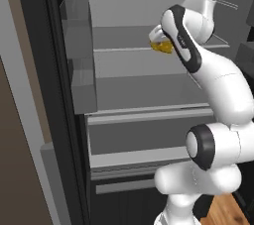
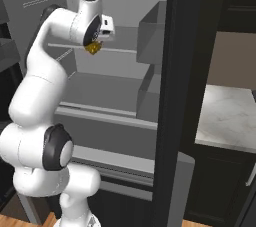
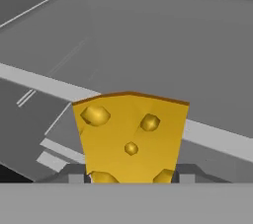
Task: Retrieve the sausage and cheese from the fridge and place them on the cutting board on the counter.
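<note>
The cheese (image 3: 131,134) is a yellow wedge with holes, and it sits between my gripper's (image 3: 131,177) two finger tips. From the left base, the cheese (image 1: 161,46) hangs level with the upper shelf inside the open fridge (image 1: 139,90), partly behind my forearm. From the right base, the cheese (image 2: 93,48) shows just under the hand, with the gripper (image 2: 95,44) shut on it. The sausage and the cutting board are out of view. A stretch of the marbled counter (image 2: 227,116) lies to the right of the fridge.
Grey door bins (image 1: 79,45) hang on the open door at the left. Another bin (image 2: 152,33) and the black fridge edge (image 2: 177,96) stand to the right of the hand. Lower shelves and a drawer front (image 1: 144,142) lie below. Black drawer cabinets (image 2: 220,181) sit under the counter.
</note>
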